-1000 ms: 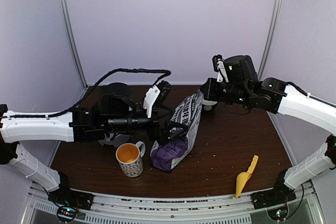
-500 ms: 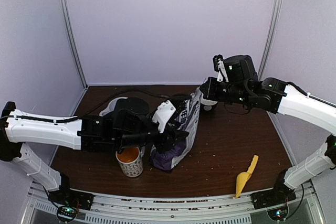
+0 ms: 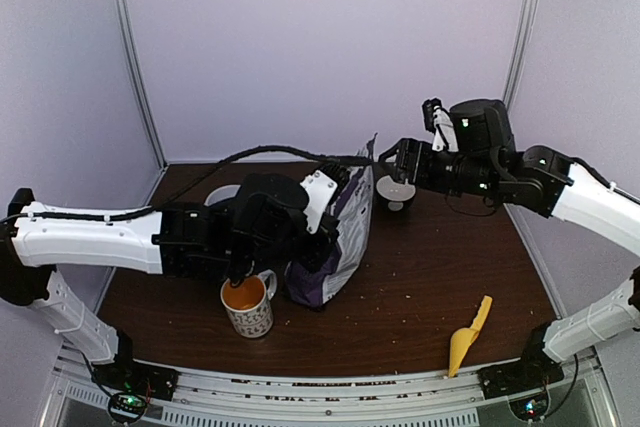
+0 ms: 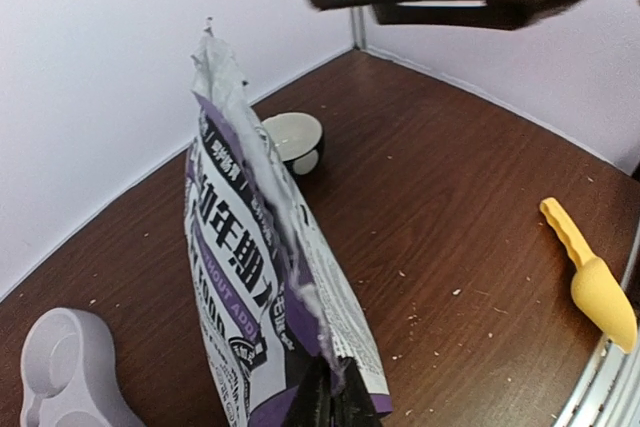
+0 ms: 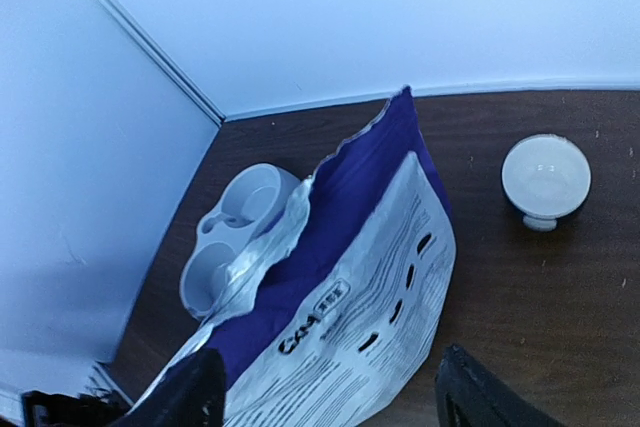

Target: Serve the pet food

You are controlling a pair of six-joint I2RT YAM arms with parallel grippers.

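Observation:
The purple and white pet food bag [image 3: 347, 229] stands upright mid-table, its torn top open. The kibble inside is hidden. My left gripper [image 4: 335, 399] is shut on the near end of the bag's torn top edge [image 4: 262, 162], and in the top view it sits at the bag's left side [image 3: 325, 235]. My right gripper [image 3: 397, 157] hovers open just right of the bag's upper corner, apart from it. In the right wrist view its fingers [image 5: 187, 397] stand wide over the bag [image 5: 350, 297] with nothing between them.
An orange-lined patterned mug [image 3: 247, 305] stands under my left arm. A small white bowl [image 3: 398, 193] sits behind the bag. A grey double feeder [image 5: 240, 237] lies at the back left. A yellow scoop [image 3: 468, 335] lies at the front right. Crumbs dot the brown table [image 3: 430, 287].
My left gripper moved in and shut on the bag's top edge. The right gripper opened, let go of the bag's corner and drew back right. The bag now stands more upright.

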